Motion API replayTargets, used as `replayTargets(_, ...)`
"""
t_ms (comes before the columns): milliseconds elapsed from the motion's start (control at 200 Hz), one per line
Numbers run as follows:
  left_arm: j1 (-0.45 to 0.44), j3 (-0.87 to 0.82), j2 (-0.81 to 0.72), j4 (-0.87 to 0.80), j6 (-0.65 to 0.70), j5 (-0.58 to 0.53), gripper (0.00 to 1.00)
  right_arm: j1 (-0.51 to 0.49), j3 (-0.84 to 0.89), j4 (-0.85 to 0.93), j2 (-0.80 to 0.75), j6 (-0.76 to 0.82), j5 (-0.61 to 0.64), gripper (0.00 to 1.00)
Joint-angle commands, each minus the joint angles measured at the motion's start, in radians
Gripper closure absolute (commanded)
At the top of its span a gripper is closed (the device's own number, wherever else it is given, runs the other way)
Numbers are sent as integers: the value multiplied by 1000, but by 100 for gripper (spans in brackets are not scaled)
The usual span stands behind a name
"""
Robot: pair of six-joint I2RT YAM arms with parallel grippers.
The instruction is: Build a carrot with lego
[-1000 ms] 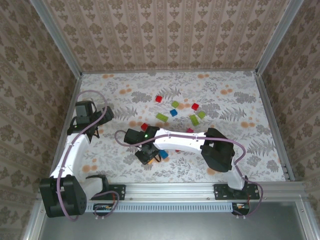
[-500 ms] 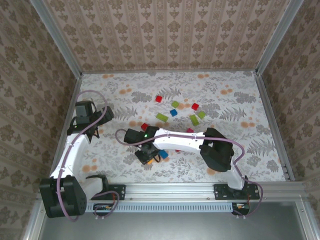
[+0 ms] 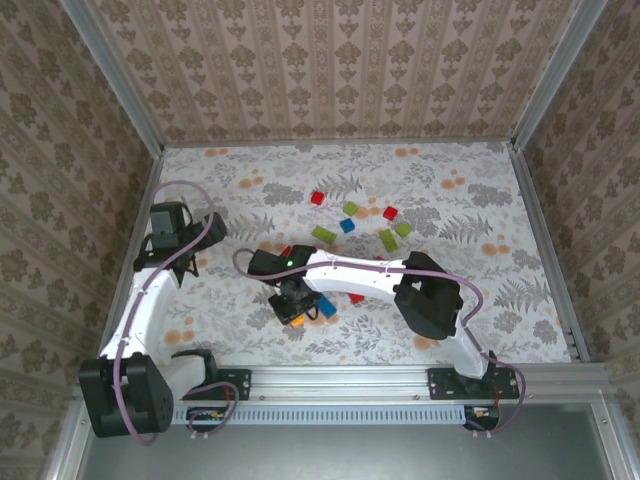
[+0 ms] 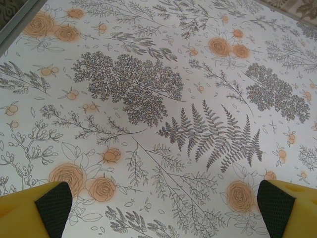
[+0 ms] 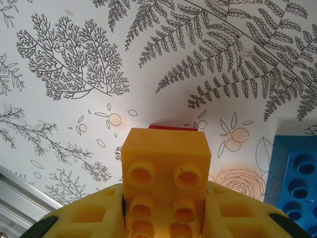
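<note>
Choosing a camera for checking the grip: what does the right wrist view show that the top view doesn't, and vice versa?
Right wrist: the studs of the orange brick clamped in the right pincer. Top: loose green bricks farther out and the left arm. Both: the blue brick beside the pincer and the flowered table.

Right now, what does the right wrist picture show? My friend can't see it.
Studs toward the camera, an orange lego brick sits clamped between the right arm's yellow jaws, with the fern-printed table behind it. A red sliver peeks out past its far edge, and a blue brick lies at the right edge.
</note>
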State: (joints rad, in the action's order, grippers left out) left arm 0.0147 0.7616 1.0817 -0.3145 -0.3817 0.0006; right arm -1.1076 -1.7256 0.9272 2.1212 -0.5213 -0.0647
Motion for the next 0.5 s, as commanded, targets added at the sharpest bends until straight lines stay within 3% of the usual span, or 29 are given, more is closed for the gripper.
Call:
replayTargets(0, -1, 26, -15, -14, -1, -4, 0, -1, 26, 47, 85, -20, -8, 68)
replayTargets(495, -1, 24, -22, -16, 2, -8, 0, -29, -20, 216, 214, 90, 7, 68)
